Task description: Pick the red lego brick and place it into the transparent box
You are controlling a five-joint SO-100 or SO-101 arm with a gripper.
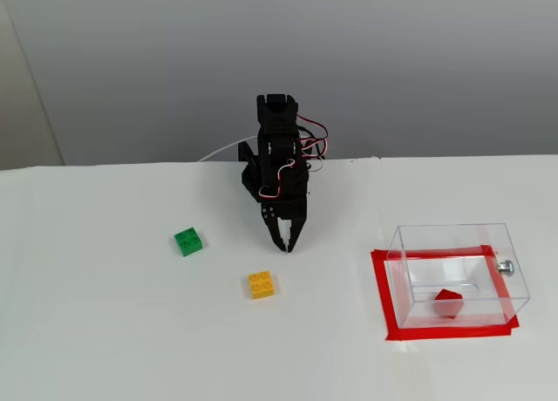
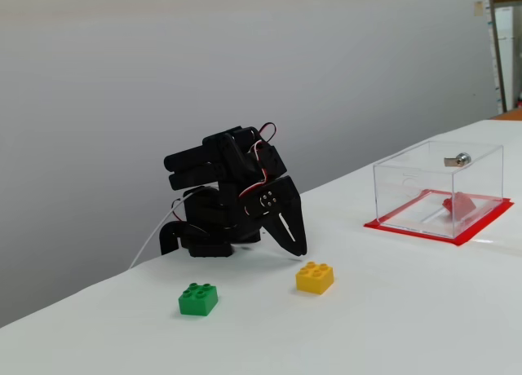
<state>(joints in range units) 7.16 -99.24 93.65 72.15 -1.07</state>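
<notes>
The red lego brick (image 1: pixel 448 302) lies tilted on the floor of the transparent box (image 1: pixel 459 274), which stands at the right of the table inside a red tape rectangle; in the other fixed view the brick (image 2: pixel 458 205) shows through the box (image 2: pixel 438 189) wall. My gripper (image 1: pixel 285 246) hangs folded near the arm's base, fingertips pointing down at the table, shut with nothing between them. It is well left of the box in both fixed views, gripper (image 2: pixel 298 249) tips just above the tabletop.
A yellow brick (image 1: pixel 261 284) lies just in front of the gripper, and a green brick (image 1: pixel 188 241) further left. A silver knob (image 1: pixel 505 266) sticks out of the box's right wall. Red tape (image 1: pixel 391 305) frames the box. The white table ends at a grey wall behind the arm.
</notes>
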